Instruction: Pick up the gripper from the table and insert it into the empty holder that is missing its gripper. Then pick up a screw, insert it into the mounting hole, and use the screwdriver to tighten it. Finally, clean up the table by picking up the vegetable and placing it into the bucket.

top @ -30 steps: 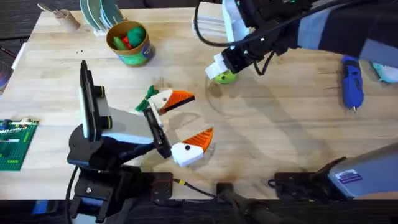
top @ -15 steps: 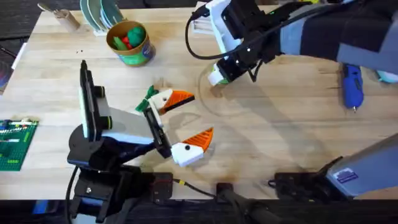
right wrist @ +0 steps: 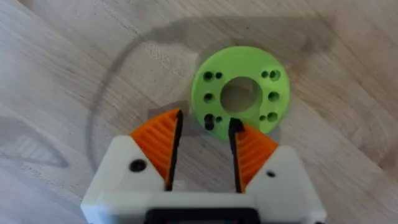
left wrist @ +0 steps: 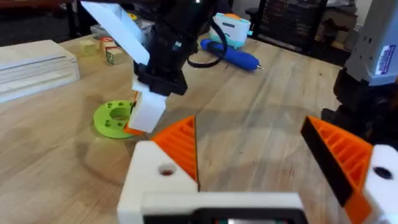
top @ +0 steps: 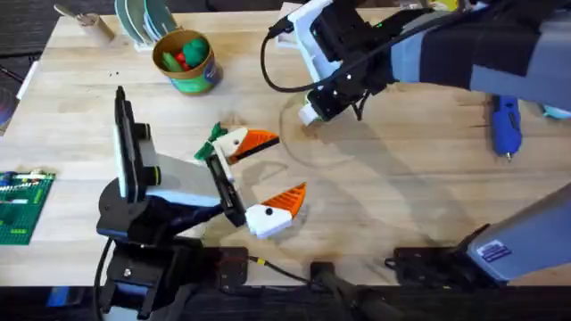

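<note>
My right gripper [top: 308,113] reaches across to mid-table, over a round green disc with holes [right wrist: 239,96]. Its orange pads [right wrist: 158,146] stand a little apart, and the disc's near rim lies between the tips. The left wrist view shows that gripper [left wrist: 140,115] low at the disc [left wrist: 112,118]. My left gripper [top: 268,174] rests open near the front with nothing between its fingers. A small green piece, perhaps the vegetable [top: 214,135], lies beside its far finger. The bucket [top: 186,61] stands at the back left with green and red toys inside. The blue screwdriver [top: 504,120] lies far right.
A green studded baseplate [top: 22,205] sits at the left edge. Stacked plates [top: 143,18] stand behind the bucket. Flat wooden boards [left wrist: 31,62] lie at the back near the right arm. A teal and white item [left wrist: 230,25] sits beyond the screwdriver [left wrist: 230,53].
My right gripper has moved left and now covers the green disc in the overhead view. The left arm has not moved.
</note>
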You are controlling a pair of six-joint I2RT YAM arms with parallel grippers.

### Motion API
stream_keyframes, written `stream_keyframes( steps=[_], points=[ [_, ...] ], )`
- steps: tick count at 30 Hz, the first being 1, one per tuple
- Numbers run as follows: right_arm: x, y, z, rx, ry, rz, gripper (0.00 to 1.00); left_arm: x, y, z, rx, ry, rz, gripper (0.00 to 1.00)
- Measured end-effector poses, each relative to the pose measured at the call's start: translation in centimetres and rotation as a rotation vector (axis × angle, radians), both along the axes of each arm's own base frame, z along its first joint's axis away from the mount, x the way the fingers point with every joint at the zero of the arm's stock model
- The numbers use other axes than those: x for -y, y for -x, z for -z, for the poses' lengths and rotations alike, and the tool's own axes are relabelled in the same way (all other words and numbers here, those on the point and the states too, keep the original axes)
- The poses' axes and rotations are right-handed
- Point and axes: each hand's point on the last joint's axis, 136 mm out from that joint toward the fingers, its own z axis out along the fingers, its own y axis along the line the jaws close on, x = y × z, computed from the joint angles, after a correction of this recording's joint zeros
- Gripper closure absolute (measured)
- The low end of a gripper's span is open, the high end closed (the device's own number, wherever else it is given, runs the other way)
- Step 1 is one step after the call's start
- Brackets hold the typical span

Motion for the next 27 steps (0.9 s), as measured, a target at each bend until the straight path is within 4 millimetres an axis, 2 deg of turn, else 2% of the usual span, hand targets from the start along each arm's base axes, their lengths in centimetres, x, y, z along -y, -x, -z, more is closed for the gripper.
stream_keyframes(
  steps=[7,15,27],
  points=[
    [-0.7,-0.2,0.1,0.022,0.005,-0.012,0.593,0.0,0.0,0.0,0.0,0.0,0.0,0.008],
    [-0.7,-0.2,0.1,0.03,0.015,-0.013,0.597,0.0,0.0,0.0,0.0,0.0,0.0,0.008],
    [-0.9,-1.4,-0.4,0.084,0.008,-0.002,0.59,0.0,0.0,0.0,0.0,0.0,0.0,0.008]
  ],
)
